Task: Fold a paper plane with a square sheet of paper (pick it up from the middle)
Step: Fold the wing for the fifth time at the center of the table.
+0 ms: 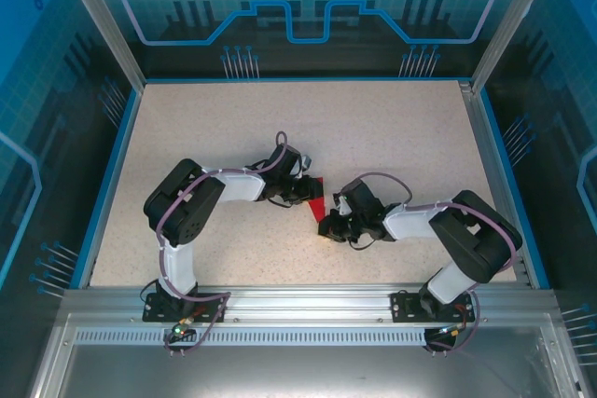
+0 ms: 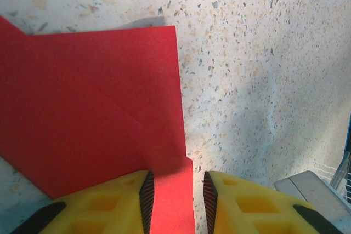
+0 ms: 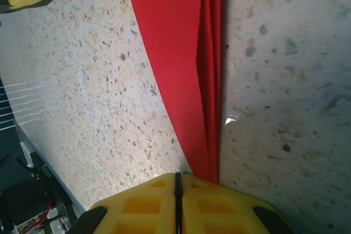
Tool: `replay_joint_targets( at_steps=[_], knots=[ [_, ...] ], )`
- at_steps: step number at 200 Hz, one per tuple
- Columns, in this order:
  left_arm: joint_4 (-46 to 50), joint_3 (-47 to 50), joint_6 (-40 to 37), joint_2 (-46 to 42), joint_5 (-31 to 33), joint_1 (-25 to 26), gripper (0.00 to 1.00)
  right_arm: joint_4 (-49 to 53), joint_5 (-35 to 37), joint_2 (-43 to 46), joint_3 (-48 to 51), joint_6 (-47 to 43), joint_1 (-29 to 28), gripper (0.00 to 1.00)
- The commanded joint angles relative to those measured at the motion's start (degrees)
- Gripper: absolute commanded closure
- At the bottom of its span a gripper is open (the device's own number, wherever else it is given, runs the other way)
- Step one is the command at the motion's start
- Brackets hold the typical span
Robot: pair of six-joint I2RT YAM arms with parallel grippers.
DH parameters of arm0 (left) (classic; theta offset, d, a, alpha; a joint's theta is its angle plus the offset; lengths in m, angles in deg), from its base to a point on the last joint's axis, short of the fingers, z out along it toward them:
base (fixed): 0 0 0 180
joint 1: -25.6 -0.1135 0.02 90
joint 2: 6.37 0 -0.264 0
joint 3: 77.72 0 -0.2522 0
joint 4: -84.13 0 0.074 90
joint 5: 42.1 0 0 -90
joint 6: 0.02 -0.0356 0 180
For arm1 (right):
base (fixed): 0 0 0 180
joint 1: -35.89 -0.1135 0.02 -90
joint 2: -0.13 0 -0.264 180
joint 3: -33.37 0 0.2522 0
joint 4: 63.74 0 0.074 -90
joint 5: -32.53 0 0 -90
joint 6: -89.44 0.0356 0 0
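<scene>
Folds are already visible in the red paper (image 1: 315,202), which lies near the middle of the speckled table (image 1: 233,118), between the two arms. In the top view the left gripper (image 1: 303,188) is at the paper's left side and the right gripper (image 1: 328,224) is at its near end, so both are close together around it. In the left wrist view the paper (image 2: 88,113) covers the left half of the picture, flat on the table, with one diagonal crease across it and a straight right edge that makes a small step outward near the bottom. The left gripper (image 2: 175,201) has its yellow fingers (image 2: 109,206) a little apart, with a narrow gap between the black pads. A strip of the paper runs into this gap. One finger is over the red surface, and the other is just beside the paper's edge, over bare table. Whether these fingers touch the paper I cannot tell. In the right wrist view the paper (image 3: 175,53) is a long, narrow wedge with several layers stacked along its straight right side, and it runs from the top of the picture down to the fingertips. The right gripper (image 3: 177,182) is closed, its fingers (image 3: 230,206) pressed together along a thin dark seam. The narrow end of the paper meets the finger on the right of this seam, not the seam itself, so I cannot tell if it is pinched.
</scene>
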Motion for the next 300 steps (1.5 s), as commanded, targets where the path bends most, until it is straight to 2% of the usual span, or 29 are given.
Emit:
replay_joint_targets(
  at_steps=[1, 81, 120, 178, 210, 243, 300],
  knots=[
    [3.2, -0.3, -1.3, 3.3, 1.2, 0.3, 0.67, 2.4, -0.9, -1.1, 4.8, 0.3, 0.3, 0.9],
    [4.0, -0.8, -1.6, 3.2, 1.5, 0.2, 0.67, 5.8, -1.4, 6.3, 6.4, -0.1, 1.7, 0.89],
    [4.1, -1.1, -1.5, 3.1, 1.3, 0.2, 0.67, 8.7, -1.3, 11.3, 2.6, -1.9, 3.1, 0.86],
    [4.2, -1.0, -1.4, 3.1, 1.2, 0.3, 0.67, 5.1, -1.7, 1.9, -5.3, -0.6, 2.3, 0.84],
    [4.3, -1.0, -1.5, 3.0, 1.3, 0.2, 0.66, 4.2, -1.3, -1.8, -2.8, -0.2, 2.6, 0.84],
    [4.3, -1.0, -1.3, 3.3, 1.3, 0.3, 0.66, 4.5, -0.3, -1.5, 0.9, -0.3, 2.6, 0.84],
    [1.4, 0.3, -0.7, 2.8, 0.9, 0.3, 0.66, 6.6, 1.8, -2.7, 0.5, 0.9, 2.3, 0.84]
  ],
)
